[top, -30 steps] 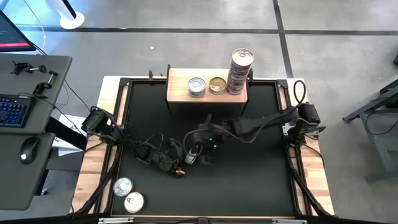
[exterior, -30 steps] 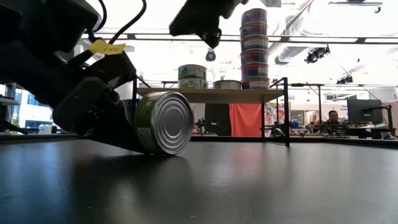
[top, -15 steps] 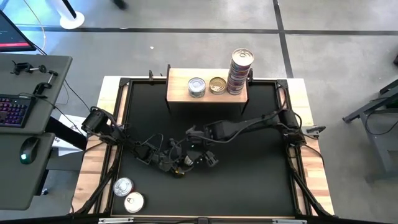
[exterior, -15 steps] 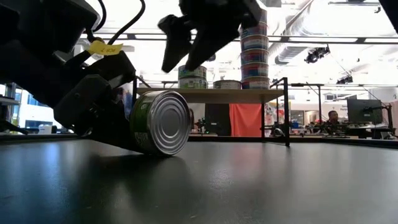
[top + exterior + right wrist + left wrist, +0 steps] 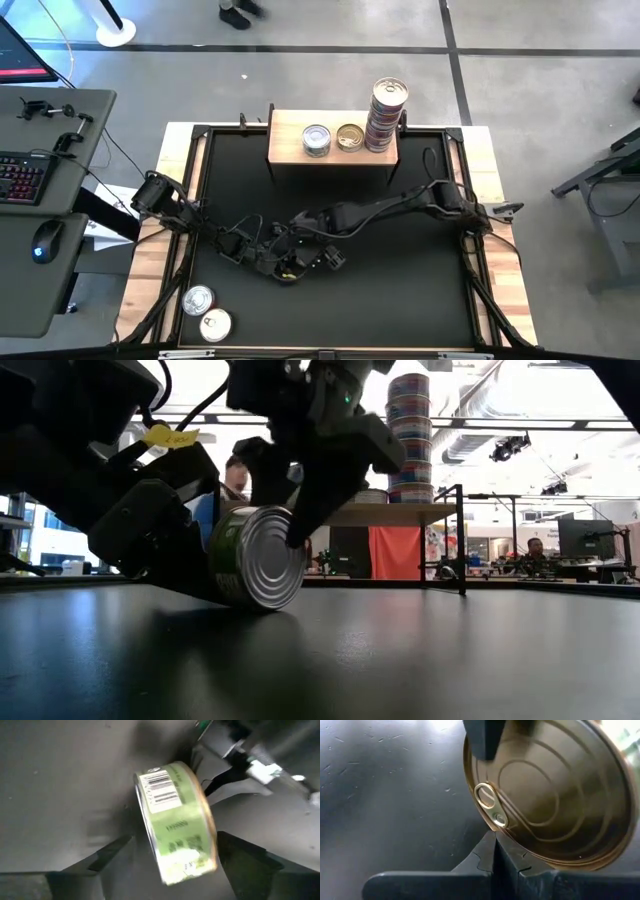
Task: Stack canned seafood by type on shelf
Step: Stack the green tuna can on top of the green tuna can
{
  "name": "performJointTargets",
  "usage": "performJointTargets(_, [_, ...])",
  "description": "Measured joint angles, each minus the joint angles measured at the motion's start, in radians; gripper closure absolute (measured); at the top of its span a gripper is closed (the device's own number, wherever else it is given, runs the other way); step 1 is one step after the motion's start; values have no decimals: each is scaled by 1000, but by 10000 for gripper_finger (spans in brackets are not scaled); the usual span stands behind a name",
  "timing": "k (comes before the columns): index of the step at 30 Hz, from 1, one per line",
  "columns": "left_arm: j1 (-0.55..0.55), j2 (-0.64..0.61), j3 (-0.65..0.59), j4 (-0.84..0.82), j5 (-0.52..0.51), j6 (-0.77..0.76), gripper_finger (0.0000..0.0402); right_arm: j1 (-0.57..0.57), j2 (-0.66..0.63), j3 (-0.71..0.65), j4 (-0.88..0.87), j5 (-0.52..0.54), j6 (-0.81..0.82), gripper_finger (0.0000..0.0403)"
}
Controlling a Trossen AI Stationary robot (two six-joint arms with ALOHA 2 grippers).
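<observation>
A green-labelled tin of canned seafood (image 5: 175,820) stands on its edge on the black table, gold pull-tab lid (image 5: 555,795) toward my left wrist and silver bottom (image 5: 268,555) toward the low camera. My left gripper (image 5: 190,550) is shut against it from the table's left. My right gripper (image 5: 175,860) hangs open just above it, one finger on each side of the tin's flat faces; I see no touch. The shelf (image 5: 290,135) at the far edge carries a silver-topped tin (image 5: 316,140), a gold-topped tin (image 5: 349,137) and a tall stack (image 5: 387,115). My left gripper has no tin between its two fingers (image 5: 482,737), their closed tips against the gold lid's rim (image 5: 496,836). The fingers come slanting down from the table's left. The tin is tipped up on its edge, with its lower rim (image 5: 255,603) on the table.
Two more tins (image 5: 199,300) (image 5: 216,324) lie on the black table at the near left corner. A person (image 5: 235,475) shows in the room beyond the shelf. A desk with a keyboard (image 5: 25,175) stands left of the table.
My right gripper has opened, rolled about its wrist and come down toward the table's left, from above the tin to astride it. The tin and my left gripper have kept still.
</observation>
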Motion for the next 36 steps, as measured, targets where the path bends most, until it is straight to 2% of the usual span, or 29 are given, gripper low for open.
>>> performJointTargets(4, [0,0,0,0,0,0,402,0,7,0,3,-6,0,156])
performJointTargets(6, [0,-1,0,0,0,0,402,0,7,0,3,-6,0,177])
performJointTargets(11, [0,-63,-4,-67,17,5,401,11,-3,0,-9,-5,63,286])
performJointTargets(17, [-9,-300,-20,-375,-59,3,401,35,-37,0,-42,13,263,286])
performJointTargets(21, [-41,-490,-56,-526,-171,-62,401,58,-118,0,-102,118,289,286])
performJointTargets(26, [-88,-652,-116,-517,-305,-160,401,68,-262,0,-139,216,354,286])
performJointTargets(31, [-129,-697,-135,-427,-389,-165,401,72,-379,1,-55,310,424,286])
performJointTargets(36, [-164,-691,-134,-312,-437,-90,401,97,-420,1,20,478,288,286])
